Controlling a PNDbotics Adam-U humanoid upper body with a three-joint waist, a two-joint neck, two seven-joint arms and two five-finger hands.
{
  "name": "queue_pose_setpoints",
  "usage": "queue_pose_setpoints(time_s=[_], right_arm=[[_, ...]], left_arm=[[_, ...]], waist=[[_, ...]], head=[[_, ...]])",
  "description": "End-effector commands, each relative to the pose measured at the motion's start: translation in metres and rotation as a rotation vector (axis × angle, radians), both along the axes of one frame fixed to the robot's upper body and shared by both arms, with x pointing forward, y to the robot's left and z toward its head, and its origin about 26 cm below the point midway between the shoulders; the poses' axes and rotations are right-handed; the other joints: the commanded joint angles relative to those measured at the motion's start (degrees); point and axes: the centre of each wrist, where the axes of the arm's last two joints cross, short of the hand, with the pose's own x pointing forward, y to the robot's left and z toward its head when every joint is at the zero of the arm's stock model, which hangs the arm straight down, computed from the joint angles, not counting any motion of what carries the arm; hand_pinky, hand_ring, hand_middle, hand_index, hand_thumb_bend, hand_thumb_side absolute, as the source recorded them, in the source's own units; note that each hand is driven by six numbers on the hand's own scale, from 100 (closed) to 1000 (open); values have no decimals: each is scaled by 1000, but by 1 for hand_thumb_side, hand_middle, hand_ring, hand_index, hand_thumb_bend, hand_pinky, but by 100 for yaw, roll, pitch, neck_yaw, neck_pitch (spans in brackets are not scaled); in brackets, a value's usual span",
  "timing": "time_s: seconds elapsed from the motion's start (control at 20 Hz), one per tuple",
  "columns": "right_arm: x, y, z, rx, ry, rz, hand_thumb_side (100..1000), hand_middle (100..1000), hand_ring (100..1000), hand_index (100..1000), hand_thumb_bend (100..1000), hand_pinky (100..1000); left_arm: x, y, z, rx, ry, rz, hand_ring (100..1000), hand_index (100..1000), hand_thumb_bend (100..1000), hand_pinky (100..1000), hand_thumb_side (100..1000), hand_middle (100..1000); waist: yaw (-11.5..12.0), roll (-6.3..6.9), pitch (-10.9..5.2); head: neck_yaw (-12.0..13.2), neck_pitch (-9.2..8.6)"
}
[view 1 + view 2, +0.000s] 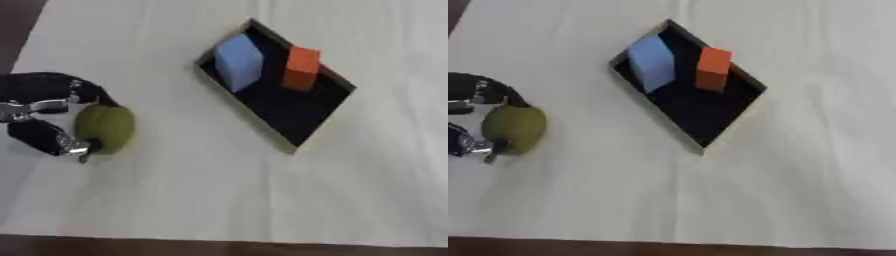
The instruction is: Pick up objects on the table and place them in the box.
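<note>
A green rounded object, like a pear (105,127), lies on the white cloth at the left. My left hand (39,117) comes in from the left edge with black fingers (59,85) curled round the pear from above and below. A shallow black box (297,117) sits tilted at the upper middle. Inside it are a light blue block (238,61) and an orange block (302,67), side by side at the box's far end. My right hand shows in neither view.
A white cloth (201,195) covers the table. Its dark front edge (219,246) runs along the bottom, and a dark strip shows at the upper left corner.
</note>
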Motion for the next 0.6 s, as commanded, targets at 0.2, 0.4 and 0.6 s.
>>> queue_pose_setpoints(time_s=[0.2,0.4,0.6], right_arm=[[-5,-3,5,14,-13,-7,552,599,755,731,100,852],[-5,-3,5,25,-6,-12,554,597,755,732,100,852],[-5,-4,3,32,1,-21,556,597,755,731,100,851]], left_arm=[[-11,-3,25,-56,-94,-83,591,670,100,689,151,478],[-23,-12,41,-170,-221,-110,568,656,100,654,162,466],[-33,-24,57,-198,-298,-172,564,654,100,650,157,473]], waist=[[15,13,-147],[23,32,-181],[52,56,-233]], head=[[-29,5],[-61,15],[-113,42]])
